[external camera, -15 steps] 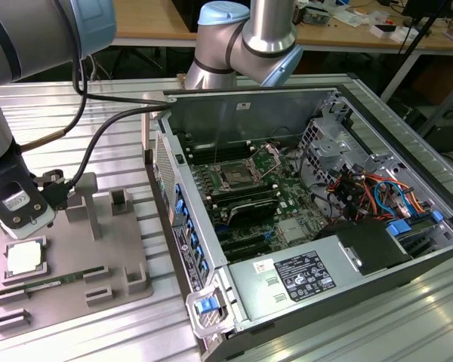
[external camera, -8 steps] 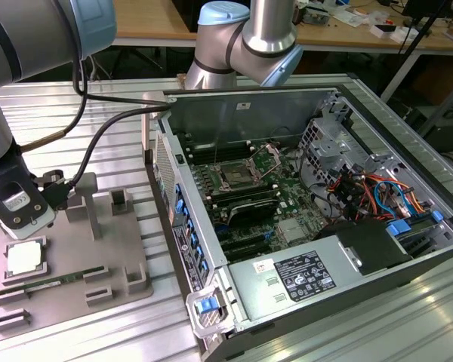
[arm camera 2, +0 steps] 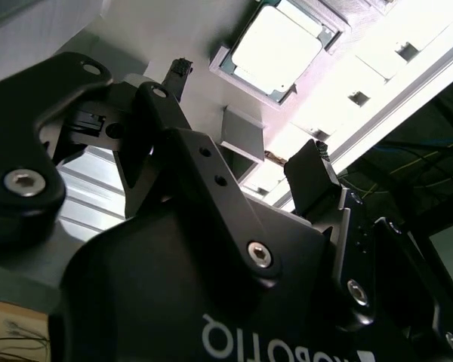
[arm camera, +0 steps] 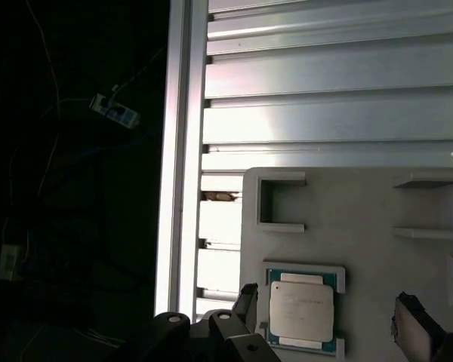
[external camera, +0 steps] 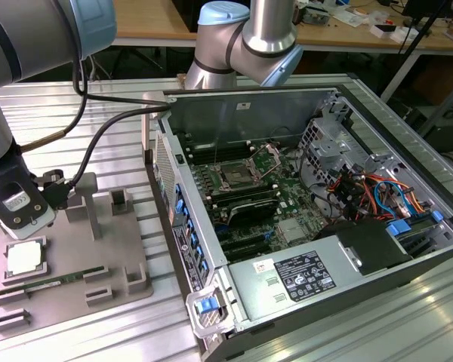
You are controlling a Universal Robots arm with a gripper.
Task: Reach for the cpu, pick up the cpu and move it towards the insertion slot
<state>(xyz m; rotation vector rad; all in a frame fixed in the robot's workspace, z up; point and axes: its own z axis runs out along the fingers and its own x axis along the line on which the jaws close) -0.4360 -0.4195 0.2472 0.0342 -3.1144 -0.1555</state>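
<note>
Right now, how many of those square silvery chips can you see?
1. The cpu sits in a recess of the grey holder plate, at the exterior view's left. Others may be hidden inside the computer case.

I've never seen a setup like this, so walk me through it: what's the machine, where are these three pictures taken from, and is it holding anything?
It is a robot arm with a two-fingered claw. One picture comes from a camera off the arm; the two wrist views ride near the claw. On a grey holder tray lie the cpu, a flat silvery square, and a green memory stick. Beside it stands an open computer case, with the insertion slot on its board. The claw is open over the cpu, holding nothing.
</note>
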